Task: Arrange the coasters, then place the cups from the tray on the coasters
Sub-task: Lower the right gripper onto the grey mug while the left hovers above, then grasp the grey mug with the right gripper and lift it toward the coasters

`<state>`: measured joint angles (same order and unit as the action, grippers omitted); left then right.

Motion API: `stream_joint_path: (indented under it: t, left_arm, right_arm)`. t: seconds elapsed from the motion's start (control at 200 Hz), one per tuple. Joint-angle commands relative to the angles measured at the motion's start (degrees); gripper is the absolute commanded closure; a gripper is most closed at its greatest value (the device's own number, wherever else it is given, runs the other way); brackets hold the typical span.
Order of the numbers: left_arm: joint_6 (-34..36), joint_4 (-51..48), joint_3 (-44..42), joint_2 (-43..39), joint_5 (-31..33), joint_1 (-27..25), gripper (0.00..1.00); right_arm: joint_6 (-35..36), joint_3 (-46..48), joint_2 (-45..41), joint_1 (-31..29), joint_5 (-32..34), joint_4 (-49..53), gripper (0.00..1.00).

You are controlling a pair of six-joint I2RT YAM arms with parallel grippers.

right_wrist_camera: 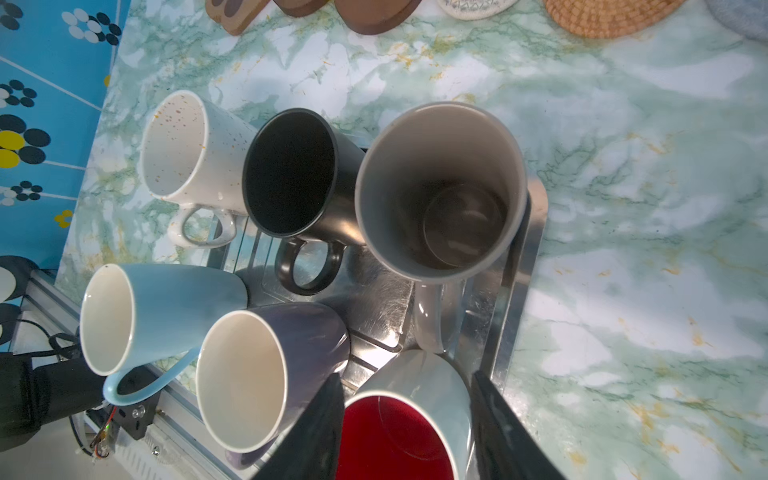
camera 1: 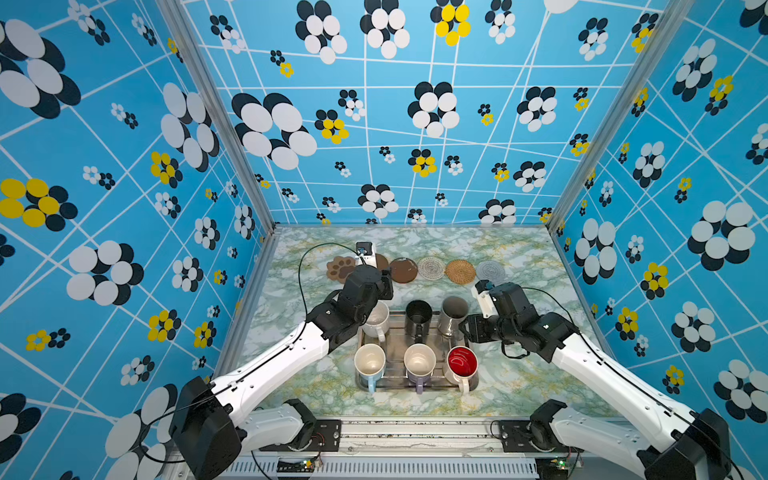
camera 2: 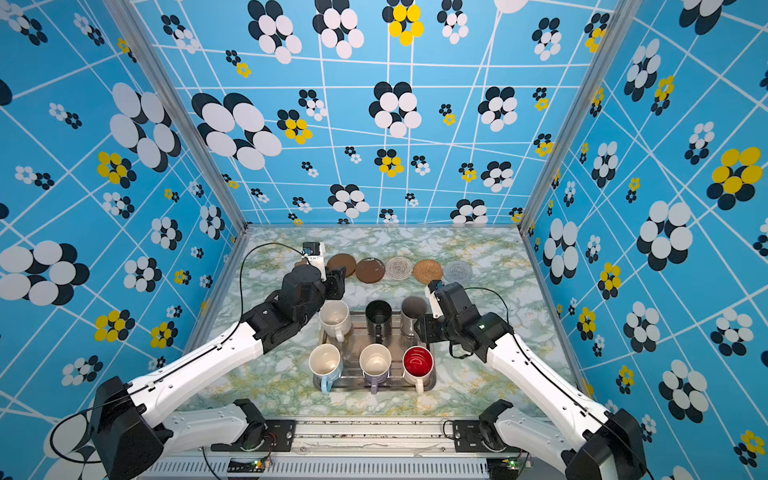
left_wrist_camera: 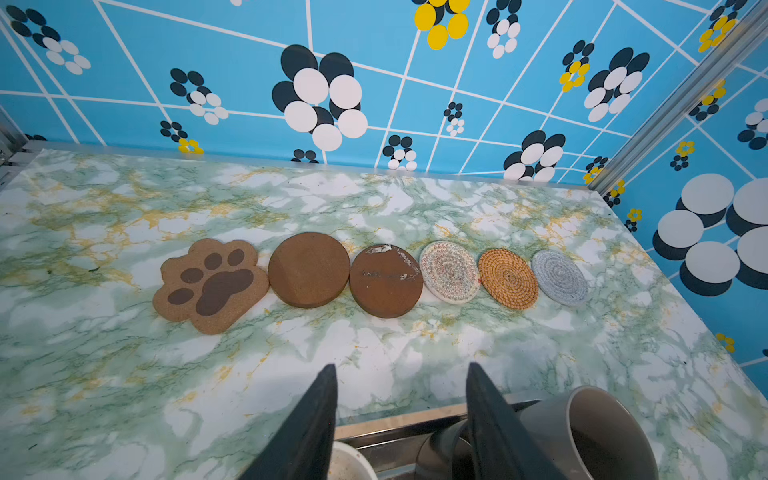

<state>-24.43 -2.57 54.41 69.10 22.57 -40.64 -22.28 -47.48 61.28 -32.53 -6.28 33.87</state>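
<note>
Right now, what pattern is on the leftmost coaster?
Dark brown paw pads on the tan paw-shaped coaster, clearest in the left wrist view.

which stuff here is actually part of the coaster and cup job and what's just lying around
Job:
paw coaster, plain brown disc, scuffed brown disc, crochet coaster, rattan coaster, grey coaster; speckled mug, black mug, grey-beige mug, blue mug, lilac mug, red-lined mug; tray

Lying about:
nothing loose, only the marbled tabletop

Our left arm [camera 1: 270,370] and right arm [camera 1: 615,382] wear smooth white shells between bulky black joints. A thin black cable [camera 1: 300,270] loops off each wrist. Our claw fingers [left_wrist_camera: 307,424] are dark, flat, tapered wedges.
</note>
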Motion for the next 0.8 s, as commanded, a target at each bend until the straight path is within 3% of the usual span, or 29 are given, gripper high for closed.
stream_joint_path:
  t: [0.0, 0.795]
  left_arm:
    - [0.5, 0.1, 0.2, -1.2, 1.3, -0.4, 0.49]
    - [1.7, -0.7, 1.0, 0.8, 1.8, -0.3, 0.48]
  right_arm:
    - [-1.4, 1.1, 1.3, -0.8, 0.8, -0.9, 0.49]
    - [-1.8, -3.2, 12.0, -2.4, 6.7, -1.8, 0.55]
